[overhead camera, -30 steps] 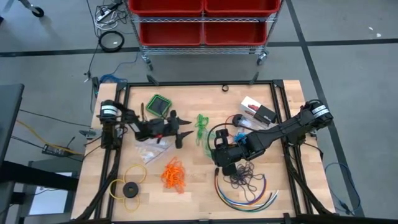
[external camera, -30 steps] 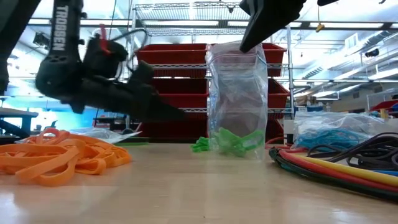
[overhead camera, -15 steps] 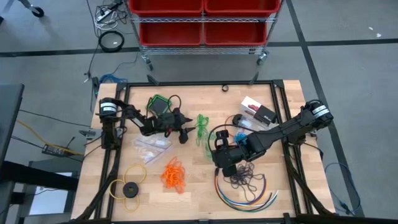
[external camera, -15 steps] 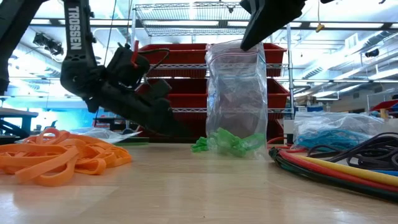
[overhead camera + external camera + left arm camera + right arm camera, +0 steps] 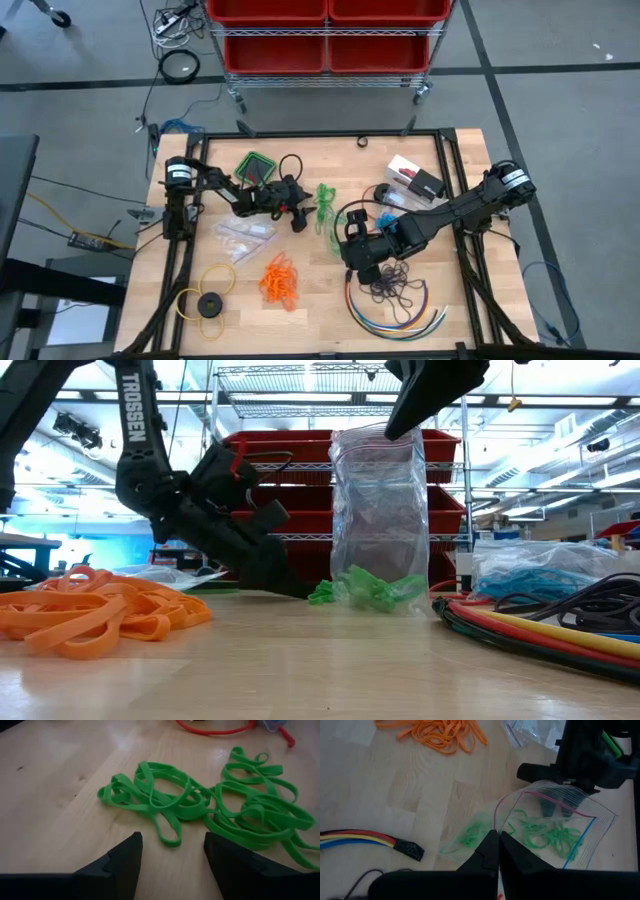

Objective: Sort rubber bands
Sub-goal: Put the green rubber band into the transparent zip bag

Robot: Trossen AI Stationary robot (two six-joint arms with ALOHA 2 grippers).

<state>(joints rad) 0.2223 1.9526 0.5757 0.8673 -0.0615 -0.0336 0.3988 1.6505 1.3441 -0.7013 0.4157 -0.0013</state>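
Observation:
A loose bunch of green rubber bands (image 5: 200, 805) lies on the wooden table (image 5: 300, 320) near its middle (image 5: 324, 203). My left gripper (image 5: 172, 855) stands open and low just in front of them (image 5: 298, 590); one loop's end lies ahead of the gap, untouched. My right gripper (image 5: 497, 845) is shut on a clear zip bag (image 5: 380, 510) that stands upright with its mouth open and some green bands (image 5: 545, 832) inside. Orange bands (image 5: 278, 280) and dark purple bands (image 5: 393, 290) lie nearer the front edge. My right gripper pinches the bag's top rim (image 5: 496, 817) at one end of the open mouth, between its two shut fingers. The fingers come slanting down from above (image 5: 410, 405). The bag hangs upright below them, and its bottom (image 5: 380, 605) rests on the table.
Long multicoloured cables (image 5: 395, 312) curve at the front right. A yellow ring with a black disc (image 5: 207, 300) lies front left, and flat clear bags (image 5: 245, 233) lie beside my left arm. A bag with blue bands (image 5: 540, 568) and a small box (image 5: 415, 178) sit far right.
My left gripper has gone toward the table's right edge and down, toward the green bands, tipping as it went; its fingertips now sit low beside them. Bag and bands have kept their places.

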